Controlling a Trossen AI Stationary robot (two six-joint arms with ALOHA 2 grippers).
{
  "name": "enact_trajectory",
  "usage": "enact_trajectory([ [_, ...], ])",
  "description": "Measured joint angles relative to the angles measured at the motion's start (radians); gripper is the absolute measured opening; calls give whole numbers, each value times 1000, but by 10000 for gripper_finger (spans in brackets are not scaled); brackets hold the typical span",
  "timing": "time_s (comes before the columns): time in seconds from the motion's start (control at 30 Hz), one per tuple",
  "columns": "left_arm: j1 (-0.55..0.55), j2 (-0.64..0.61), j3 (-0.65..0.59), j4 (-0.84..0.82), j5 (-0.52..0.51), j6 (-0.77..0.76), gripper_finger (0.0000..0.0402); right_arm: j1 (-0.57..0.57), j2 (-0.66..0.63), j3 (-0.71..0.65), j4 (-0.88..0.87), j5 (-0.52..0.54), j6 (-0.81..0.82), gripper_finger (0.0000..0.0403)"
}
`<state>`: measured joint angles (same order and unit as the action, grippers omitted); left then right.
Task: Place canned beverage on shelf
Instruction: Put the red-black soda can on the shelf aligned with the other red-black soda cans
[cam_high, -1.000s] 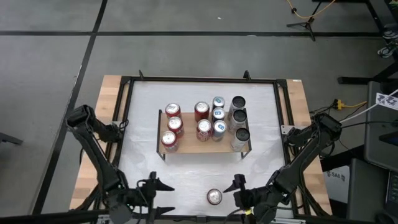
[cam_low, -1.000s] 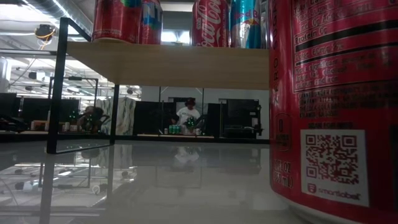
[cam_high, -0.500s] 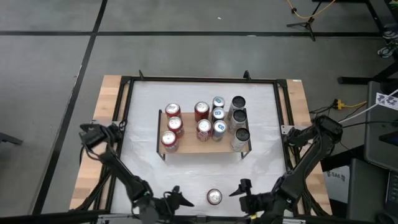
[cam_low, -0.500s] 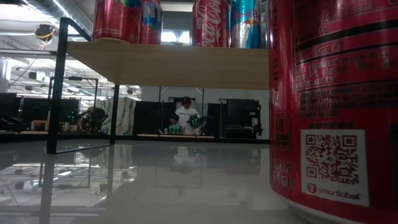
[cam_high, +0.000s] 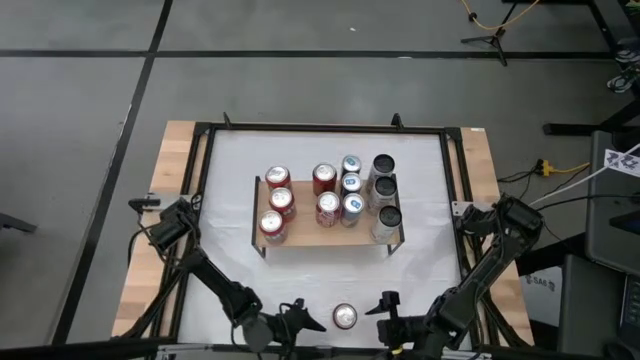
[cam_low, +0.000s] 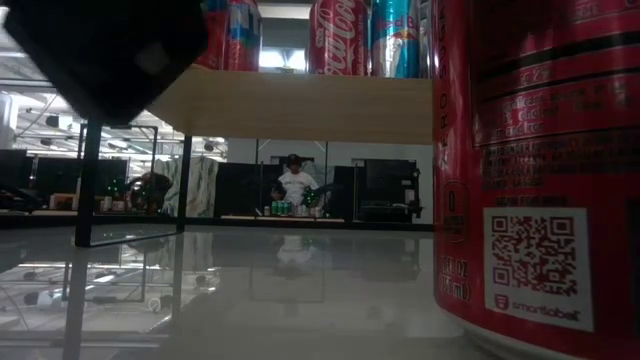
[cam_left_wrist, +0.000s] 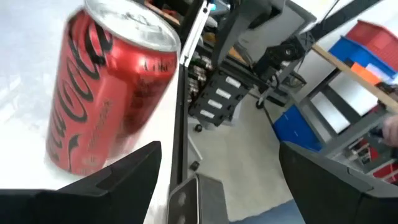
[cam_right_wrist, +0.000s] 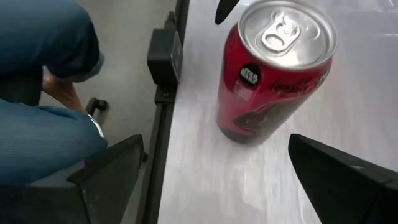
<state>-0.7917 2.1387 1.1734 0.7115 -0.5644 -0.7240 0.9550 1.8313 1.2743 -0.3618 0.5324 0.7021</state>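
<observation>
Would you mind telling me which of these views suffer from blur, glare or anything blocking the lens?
Left wrist view: the red can is smeared by motion blur. Low view: a dark, out-of-focus shape blocks the upper left corner, the can looms huge at the right, and the glossy tabletop mirrors the room. Right wrist view: the can's silver lid shines brightly. High view: evenly lit, with the shelf sharp.
</observation>
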Motion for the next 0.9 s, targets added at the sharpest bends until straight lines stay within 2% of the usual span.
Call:
enact_trajectory([
  [0.37, 37, 0, 0, 18, 0, 1, 320, -43, 21, 0, 37, 15, 3, 392],
  [0.9, 62, 0, 0, 41, -24, 1, 320, -72, 21, 0, 58, -91, 0, 392],
])
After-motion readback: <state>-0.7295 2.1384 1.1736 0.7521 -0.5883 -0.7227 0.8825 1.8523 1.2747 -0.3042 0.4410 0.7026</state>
